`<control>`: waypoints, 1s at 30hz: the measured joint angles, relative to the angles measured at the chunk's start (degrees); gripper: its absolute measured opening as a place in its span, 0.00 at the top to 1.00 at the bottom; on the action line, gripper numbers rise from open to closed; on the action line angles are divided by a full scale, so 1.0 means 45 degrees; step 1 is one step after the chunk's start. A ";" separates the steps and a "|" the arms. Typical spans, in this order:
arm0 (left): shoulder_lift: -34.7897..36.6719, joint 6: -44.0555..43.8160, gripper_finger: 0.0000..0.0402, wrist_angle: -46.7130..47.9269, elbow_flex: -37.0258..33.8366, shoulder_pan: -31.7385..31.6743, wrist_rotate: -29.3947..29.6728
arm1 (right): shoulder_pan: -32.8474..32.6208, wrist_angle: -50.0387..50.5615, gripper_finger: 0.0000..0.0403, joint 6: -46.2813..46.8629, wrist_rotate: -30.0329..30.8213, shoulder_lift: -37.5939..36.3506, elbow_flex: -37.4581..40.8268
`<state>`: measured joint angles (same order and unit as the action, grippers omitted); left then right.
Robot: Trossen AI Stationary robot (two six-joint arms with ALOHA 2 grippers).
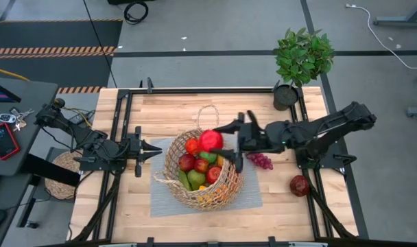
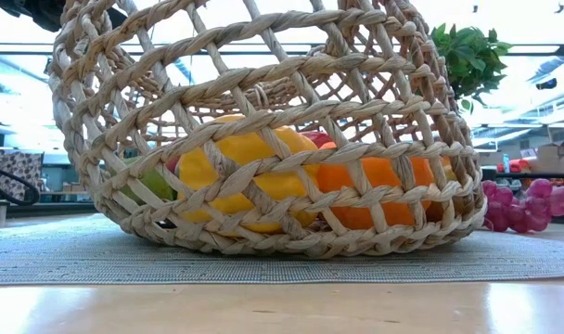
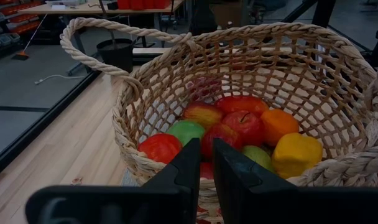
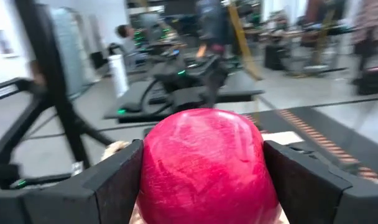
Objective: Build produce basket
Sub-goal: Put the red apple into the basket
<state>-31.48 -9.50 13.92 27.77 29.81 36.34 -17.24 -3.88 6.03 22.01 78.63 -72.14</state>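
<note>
The tan wicker basket (image 1: 204, 169) lies tipped on a grey mat (image 1: 167, 199), with its opening toward my left gripper. It holds red, green, orange and yellow produce (image 3: 239, 127). It fills the low view (image 2: 263, 139). My right gripper (image 1: 214, 140) is over the basket's far rim, shut on a round magenta-red fruit (image 1: 210, 140). My left gripper (image 1: 157, 149) is level at the basket's left rim (image 3: 130, 134), with its fingers (image 3: 192, 171) close together and nothing between them. My right gripper pinches the round red fruit (image 4: 204, 168) between its two fingers, one on each side at its widest part (image 4: 148, 174). The fingers come level from the table's right. The fruit is lifted clear above the produce in the basket. My left gripper: I cannot tell whether its fingertips touch the basket's rim.
Purple grapes (image 1: 260, 161) and a dark red fruit (image 1: 300, 184) lie on the table to the right of the basket. A potted green plant (image 1: 302, 58) stands at the far right corner. A flat woven mat (image 1: 61, 175) lies at the table's left edge.
</note>
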 joint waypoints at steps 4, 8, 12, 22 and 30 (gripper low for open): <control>0.0000 0.0000 0.88 0.0002 0.0000 0.0002 0.0001 | 0.0493 0.0161 0.20 0.0297 -0.1404 0.0578 -0.0170; 0.0000 0.0000 0.88 0.0003 0.0000 0.0003 0.0005 | 0.0743 0.0817 0.20 0.0223 -0.2143 0.1224 -0.1034; 0.0000 0.0000 0.88 0.0003 0.0000 -0.0001 0.0000 | 0.0789 0.1946 0.20 -0.0272 -0.2507 0.1948 -0.2281; 0.0002 0.0000 0.88 0.0003 0.0000 0.0003 0.0000 | 0.0738 0.3691 0.20 -0.2181 -0.2511 0.3480 -0.4292; 0.0000 0.0000 0.88 0.0001 0.0000 0.0000 0.0000 | 0.0070 0.4293 0.20 -0.6963 -0.0338 0.3566 -0.4420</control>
<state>-31.48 -9.50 13.92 27.77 29.81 36.34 -16.93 15.44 -25.30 20.49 94.68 -92.03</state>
